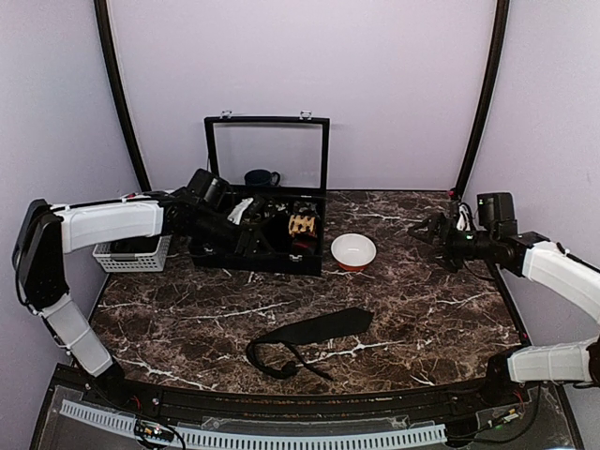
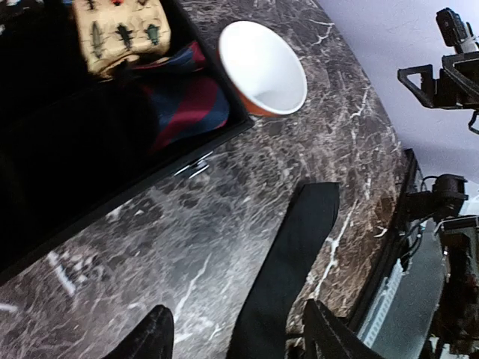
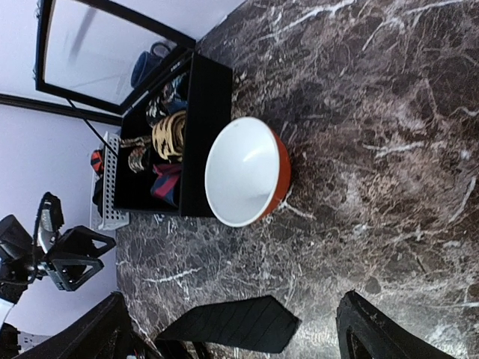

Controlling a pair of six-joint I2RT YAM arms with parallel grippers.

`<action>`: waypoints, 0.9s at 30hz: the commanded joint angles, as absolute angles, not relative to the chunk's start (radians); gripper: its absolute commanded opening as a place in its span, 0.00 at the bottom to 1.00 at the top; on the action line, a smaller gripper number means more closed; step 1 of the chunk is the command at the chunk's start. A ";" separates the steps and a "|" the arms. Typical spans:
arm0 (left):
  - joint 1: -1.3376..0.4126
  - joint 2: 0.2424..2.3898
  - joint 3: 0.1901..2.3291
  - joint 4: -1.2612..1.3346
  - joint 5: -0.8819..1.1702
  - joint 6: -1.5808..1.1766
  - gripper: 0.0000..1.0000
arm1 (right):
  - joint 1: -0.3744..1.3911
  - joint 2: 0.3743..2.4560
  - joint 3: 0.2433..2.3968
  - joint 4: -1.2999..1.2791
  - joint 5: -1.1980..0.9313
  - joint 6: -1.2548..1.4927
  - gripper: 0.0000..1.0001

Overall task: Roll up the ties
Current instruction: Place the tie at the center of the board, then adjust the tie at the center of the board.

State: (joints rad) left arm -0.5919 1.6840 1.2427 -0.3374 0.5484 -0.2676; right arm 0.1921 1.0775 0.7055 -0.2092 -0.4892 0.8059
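A plain black tie (image 1: 314,330) lies unrolled on the marble table, wide pointed end to the right and narrow end looped at the left. It also shows in the left wrist view (image 2: 288,262) and the right wrist view (image 3: 232,323). Rolled ties sit in the open black case (image 1: 267,263): a tan patterned one (image 2: 120,34) and a red-blue striped one (image 2: 183,101). My left gripper (image 1: 251,232) hovers just in front of the case, open and empty. My right gripper (image 1: 424,231) hangs in the air at the right, open and empty, well away from the black tie.
A red bowl with a white inside (image 1: 353,251) stands just right of the case. The case's glass lid (image 1: 267,155) stands upright behind it, with a dark mug (image 1: 261,177) beyond. A white mesh basket (image 1: 131,253) sits at the left under my left arm.
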 commanded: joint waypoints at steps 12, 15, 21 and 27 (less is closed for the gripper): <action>-0.979 1.341 0.792 -0.260 0.144 -0.221 0.73 | 0.509 1.221 0.789 -0.348 -0.281 0.619 0.90; -1.028 1.450 0.867 -0.313 0.066 -0.161 0.73 | 0.527 1.232 0.783 -0.328 -0.294 0.632 0.89; -1.082 1.644 0.978 -0.346 0.001 -0.040 0.72 | 0.529 1.201 0.770 -0.297 -0.310 0.656 0.89; -1.129 1.771 1.065 -0.395 -0.060 0.079 0.68 | 0.526 1.137 0.742 -0.287 -0.298 0.695 0.91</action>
State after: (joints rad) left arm -1.1007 1.7348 1.0164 -0.3325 0.0086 -0.0292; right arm 0.5186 1.1885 0.7620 -0.3347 -0.3122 0.6643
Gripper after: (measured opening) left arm 0.698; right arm 0.903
